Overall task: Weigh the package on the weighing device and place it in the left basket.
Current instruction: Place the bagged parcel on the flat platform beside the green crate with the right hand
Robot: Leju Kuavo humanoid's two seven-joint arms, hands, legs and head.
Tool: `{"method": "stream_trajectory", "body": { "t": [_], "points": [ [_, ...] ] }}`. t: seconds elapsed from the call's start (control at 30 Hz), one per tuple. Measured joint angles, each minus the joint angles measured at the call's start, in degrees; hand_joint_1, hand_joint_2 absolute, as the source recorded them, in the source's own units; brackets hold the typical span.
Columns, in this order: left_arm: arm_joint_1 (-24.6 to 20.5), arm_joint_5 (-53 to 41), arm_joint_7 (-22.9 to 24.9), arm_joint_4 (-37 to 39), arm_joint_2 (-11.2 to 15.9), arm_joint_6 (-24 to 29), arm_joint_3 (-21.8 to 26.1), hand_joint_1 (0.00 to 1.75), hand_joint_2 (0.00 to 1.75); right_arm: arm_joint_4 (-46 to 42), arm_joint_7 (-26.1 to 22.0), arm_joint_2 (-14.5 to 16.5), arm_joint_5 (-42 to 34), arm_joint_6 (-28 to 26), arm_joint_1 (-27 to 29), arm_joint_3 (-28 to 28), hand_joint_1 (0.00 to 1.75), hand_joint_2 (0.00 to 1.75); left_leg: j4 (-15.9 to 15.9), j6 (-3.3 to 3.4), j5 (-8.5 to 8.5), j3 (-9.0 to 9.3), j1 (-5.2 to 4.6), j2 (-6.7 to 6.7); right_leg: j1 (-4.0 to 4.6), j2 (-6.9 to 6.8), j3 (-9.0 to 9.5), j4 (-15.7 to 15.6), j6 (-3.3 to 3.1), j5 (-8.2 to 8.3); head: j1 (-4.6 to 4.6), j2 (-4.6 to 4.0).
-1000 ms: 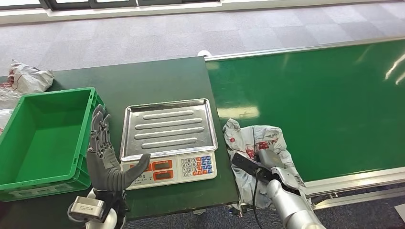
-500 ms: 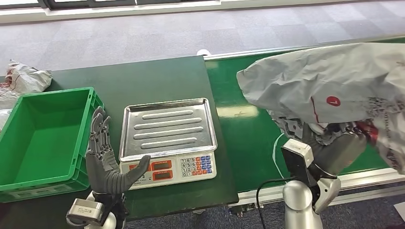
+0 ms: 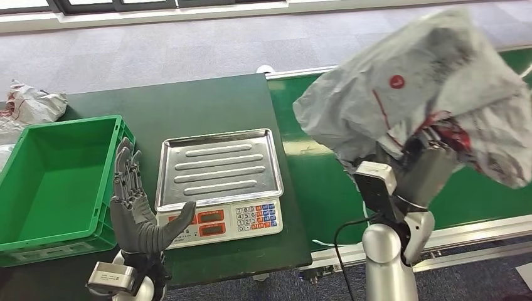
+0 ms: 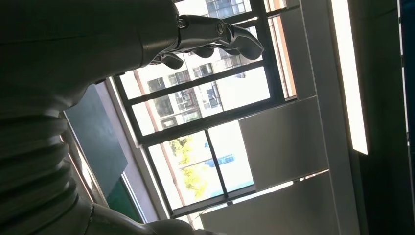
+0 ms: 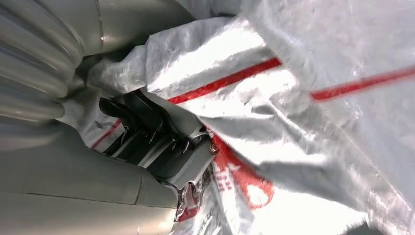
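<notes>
Two silver arms rise from the lower edge of the head view. The right hand (image 3: 433, 166), right of centre in the frame, grips the crumpled grey plastic package with red print (image 3: 414, 94), which is lifted clear of the green conveyor belt (image 3: 313, 182) and billows across the upper right of the frame. In the right wrist view the dark fingers (image 5: 156, 137) are curled into the folds of the package (image 5: 303, 98), with the shiny film bunched around them.

At lower left the left hand (image 3: 135, 210) stands upright with its fingers extended and apart and its thumb pointing toward the scale; it holds nothing. It sits between the green plastic basket (image 3: 19, 232) and the white electronic scale with a ribbed steel tray (image 3: 216, 166), just beside both; whether it touches either I cannot tell. The left wrist view shows that hand (image 4: 210, 39) spread against bright windows.

The scale sits at centre frame on the dark green table (image 3: 188, 103), its keypad and red displays facing the lower edge, nothing on the tray. The basket fills the left side of the frame and has nothing inside. More crumpled grey bags (image 3: 28, 103) lie at the far left edge above the basket. The belt runs from the table's right edge across the right half of the frame, with grey carpet floor (image 3: 188, 44) along the top.
</notes>
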Motion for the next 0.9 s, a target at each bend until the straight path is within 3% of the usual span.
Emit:
{"method": "stream_trajectory", "body": {
  "t": [0.1,0.3,0.5,0.7,0.73,0.8,0.83,0.87,0.9],
  "points": [
    [-1.38,1.27,-0.41,0.79,0.0,-0.51,-0.54,0.0,1.75,10.61,0.26,0.12,-1.81,6.02,-6.65,6.45,1.75,1.75,0.0,-0.1,0.23,-0.02,0.01,-0.02,0.02,0.02,-0.16,0.04,-0.08,0.17,-0.01,0.0],
    [-4.24,2.87,-0.59,2.84,0.16,0.24,-2.37,0.0,1.75,26.46,0.43,2.44,-3.5,9.07,-17.21,17.09,1.75,1.75,0.01,-0.18,0.49,0.11,0.02,-0.19,0.05,-0.09,-0.42,0.09,-0.11,0.33,-0.02,0.0],
    [-5.6,3.54,-0.6,3.82,0.66,1.33,-2.94,0.0,1.75,31.45,0.83,3.45,-4.99,10.78,-20.43,22.82,1.75,1.75,0.01,-0.18,0.48,0.07,0.0,-0.2,0.04,-0.1,-0.45,0.08,-0.11,0.33,-0.02,0.0],
    [-6.21,3.6,-0.6,4.46,1.01,1.33,-2.97,0.0,1.75,33.96,0.74,3.6,-5.36,10.71,-21.6,24.71,1.75,1.75,0.01,-0.18,0.48,0.07,0.0,-0.22,0.03,-0.1,-0.45,0.08,-0.1,0.35,-0.01,0.0],
    [-6.33,3.64,-0.6,4.55,1.05,1.33,-2.98,0.0,1.75,34.27,0.74,3.6,-5.38,10.65,-21.73,24.88,1.52,1.75,0.01,-0.18,0.48,0.07,0.0,-0.22,0.03,-0.09,-0.45,0.08,-0.1,0.35,-0.02,0.0],
    [-6.61,3.78,-0.6,4.75,1.13,1.33,-3.04,0.0,1.75,34.93,0.71,3.6,-5.47,10.3,-21.91,25.09,0.65,1.75,0.01,-0.18,0.48,0.08,0.0,-0.24,0.04,-0.1,-0.45,0.08,-0.11,0.35,-0.02,0.0],
    [-6.79,3.83,-0.6,4.86,1.16,1.33,-3.08,0.0,1.75,35.26,0.74,3.6,-5.54,9.96,-21.96,25.11,0.21,1.31,0.01,-0.18,0.48,0.08,0.0,-0.25,0.04,-0.1,-0.45,0.08,-0.11,0.35,-0.02,0.0],
    [-6.97,3.87,-0.6,4.99,1.19,1.33,-3.14,0.0,1.75,35.66,0.85,3.6,-5.62,9.4,-22.03,25.12,0.0,0.87,0.01,-0.18,0.48,0.08,0.0,-0.25,0.04,-0.1,-0.45,0.08,-0.11,0.35,-0.02,0.0],
    [-7.16,3.89,-0.6,5.13,1.21,1.35,-3.21,0.0,1.75,36.08,1.03,3.6,-5.68,8.69,-22.14,25.12,0.0,0.44,0.01,-0.18,0.48,0.07,0.0,-0.24,0.04,-0.1,-0.46,0.08,-0.11,0.35,-0.02,0.0]
  ]
}}
